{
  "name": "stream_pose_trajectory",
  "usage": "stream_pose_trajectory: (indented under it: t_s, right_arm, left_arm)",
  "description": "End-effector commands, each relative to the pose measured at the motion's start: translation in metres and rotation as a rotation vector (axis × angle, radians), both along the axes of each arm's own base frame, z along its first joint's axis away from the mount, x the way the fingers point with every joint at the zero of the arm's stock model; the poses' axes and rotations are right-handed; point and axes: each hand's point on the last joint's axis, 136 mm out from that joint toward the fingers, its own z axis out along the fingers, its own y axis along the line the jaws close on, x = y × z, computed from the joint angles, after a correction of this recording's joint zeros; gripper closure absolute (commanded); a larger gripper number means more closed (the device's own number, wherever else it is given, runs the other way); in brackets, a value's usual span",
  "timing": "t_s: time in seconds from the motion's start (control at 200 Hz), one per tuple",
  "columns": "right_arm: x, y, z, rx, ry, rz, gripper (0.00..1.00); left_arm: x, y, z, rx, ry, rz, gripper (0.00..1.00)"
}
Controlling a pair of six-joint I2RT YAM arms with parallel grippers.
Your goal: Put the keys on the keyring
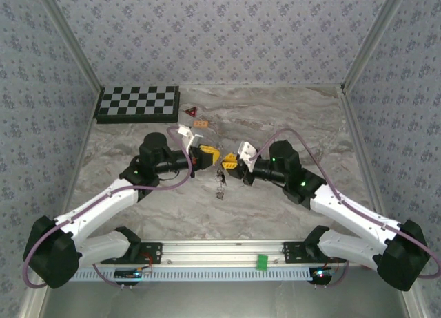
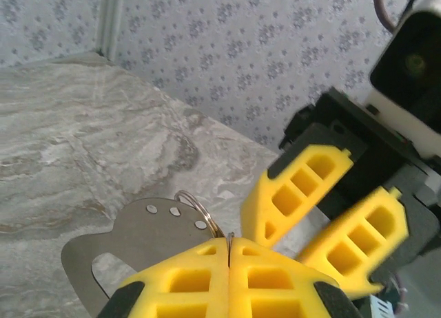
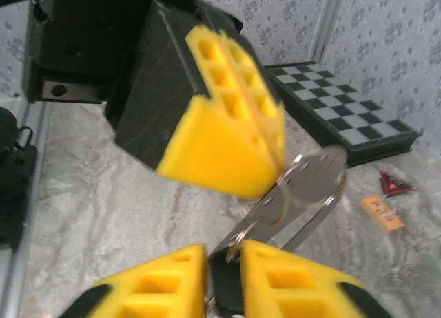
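Note:
My left gripper is shut on the thin wire of the keyring, which carries a flat grey metal tag. It holds them above the table's middle. Facing it, my right gripper has its jaws apart, and its yellow fingers look spread in the left wrist view. The black head of a key sits in the gap between them, right under the ring. A small bunch of keys hangs just below the two grippers.
A folded chessboard lies at the back left. A small red triangle and an orange piece lie beside it. A green block sits on the front rail. Patterned walls close in three sides.

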Motion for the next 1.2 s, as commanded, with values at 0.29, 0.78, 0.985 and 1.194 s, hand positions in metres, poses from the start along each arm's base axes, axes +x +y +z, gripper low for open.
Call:
stream_pose_trajectory:
  t_s: [0.29, 0.78, 0.985, 1.194]
  right_arm:
    - [0.011, -0.021, 0.017, 0.18, 0.144, -0.097, 0.67]
    - [0.019, -0.035, 0.057, 0.467, 0.261, -0.01, 0.62]
    - [0.027, -0.029, 0.068, 0.473, 0.29, 0.012, 0.6]
    - [0.033, -0.02, 0.071, 0.457, 0.321, 0.049, 0.61]
  left_arm:
    - [0.006, 0.006, 0.04, -0.086, -0.098, 0.042, 1.0]
    - [0.018, 0.004, 0.055, -0.198, -0.19, 0.092, 1.0]
    - [0.012, 0.001, 0.057, -0.174, -0.301, 0.058, 1.0]
    - [0.007, -0.006, 0.057, -0.161, -0.289, -0.002, 1.0]
